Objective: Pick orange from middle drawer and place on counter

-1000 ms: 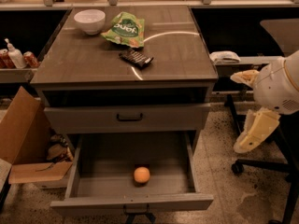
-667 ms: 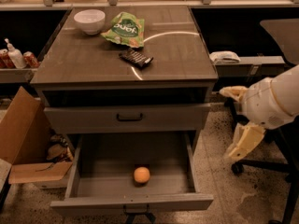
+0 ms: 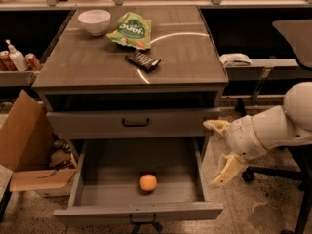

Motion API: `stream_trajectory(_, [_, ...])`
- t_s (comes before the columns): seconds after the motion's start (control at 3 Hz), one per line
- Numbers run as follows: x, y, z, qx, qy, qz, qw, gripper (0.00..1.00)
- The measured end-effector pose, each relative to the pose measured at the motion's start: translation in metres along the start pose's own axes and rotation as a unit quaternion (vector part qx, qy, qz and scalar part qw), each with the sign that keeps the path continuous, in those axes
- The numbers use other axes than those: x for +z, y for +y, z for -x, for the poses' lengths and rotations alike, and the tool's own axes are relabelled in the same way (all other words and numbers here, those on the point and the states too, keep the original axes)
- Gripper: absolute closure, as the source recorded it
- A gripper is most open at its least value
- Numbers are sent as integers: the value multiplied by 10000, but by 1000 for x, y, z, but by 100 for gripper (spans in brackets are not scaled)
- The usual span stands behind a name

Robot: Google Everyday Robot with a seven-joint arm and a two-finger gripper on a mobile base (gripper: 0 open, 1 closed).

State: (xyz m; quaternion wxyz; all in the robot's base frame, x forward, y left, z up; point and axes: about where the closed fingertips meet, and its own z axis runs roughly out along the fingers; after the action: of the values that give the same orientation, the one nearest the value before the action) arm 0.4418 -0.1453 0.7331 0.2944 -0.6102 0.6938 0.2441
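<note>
While the orange [image 3: 148, 183] lies on the bare grey floor of the open middle drawer [image 3: 136, 212], a little right of centre and closer to the near front panel than to the far wall, the robot's pale arm [image 3: 265, 130] reaches in from the right. Its gripper [image 3: 212, 154] hangs just outside the drawer's right wall, above the speckled floor and well apart from the fruit. The jaws are spread wide and hold nothing: one points left at the height of the closed drawer front, the other slants down toward the drawer's near right corner.

Above the open drawer, the closed drawer front with the black bar handle [image 3: 135, 123] sits flush under a dark gap below the desk [image 3: 87, 65]. On the glossy desk a white bowl [image 3: 94, 21] stands at the far left, a green snack bag [image 3: 130, 30] lies just to its right, and a dark wrapped bar [image 3: 142, 60] rests nearer, close to the middle, beside a curved streak of reflected light.

To the left of the cabinet an open cardboard box [image 3: 22, 140] leans on the floor, and a bottle [image 3: 16, 59] stands with cans on the left side shelf.
</note>
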Motion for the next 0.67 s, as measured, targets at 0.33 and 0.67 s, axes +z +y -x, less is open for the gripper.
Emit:
stream_trajectory(0.33, [37,13,-1,44,-254,369,9990,0])
stream_trajectory(0.67, [38,14,-1,50,-258,382,9989,0])
